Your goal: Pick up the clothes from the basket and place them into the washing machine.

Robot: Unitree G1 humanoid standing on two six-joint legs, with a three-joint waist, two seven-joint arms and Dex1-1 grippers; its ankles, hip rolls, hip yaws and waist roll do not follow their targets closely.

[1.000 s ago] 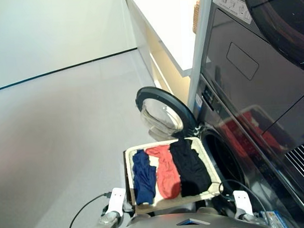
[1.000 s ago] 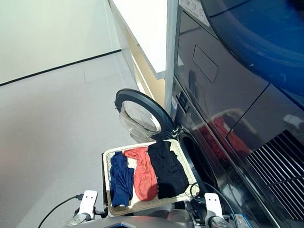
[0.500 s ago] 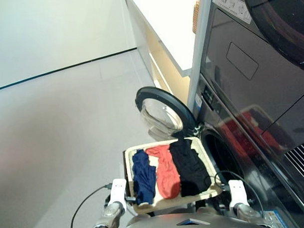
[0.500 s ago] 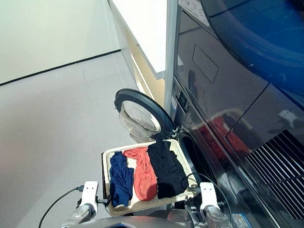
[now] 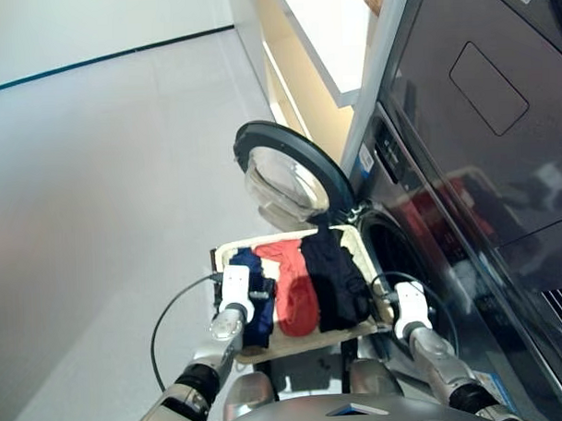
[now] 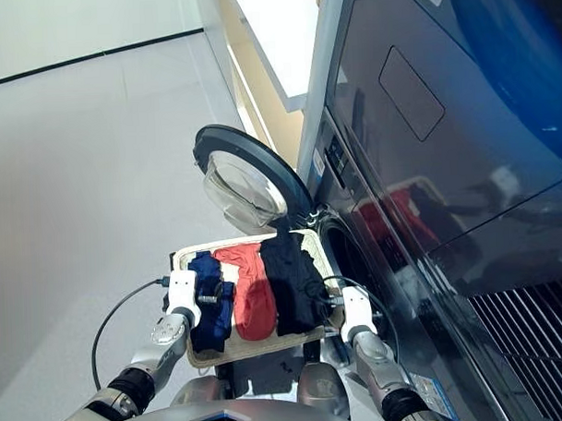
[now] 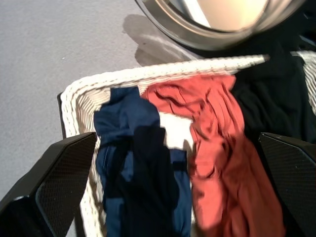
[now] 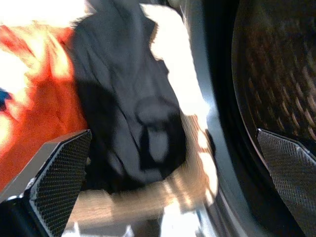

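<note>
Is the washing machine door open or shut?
Open: the round door is swung out to the left, and the drum shows uncovered beside the basket.

3 clothes (image 7: 197, 148) lie flat in the basket (image 7: 79, 96) beside the open washing machine (image 5: 403, 262).

Three clothes (image 5: 302, 284) lie side by side in the basket (image 5: 225, 259) before the washing machine (image 5: 421, 261).

Both arms reach forward and down, the left gripper (image 7: 173, 197) and right gripper (image 8: 173, 192) apparently spread wide, holding nothing.
</note>
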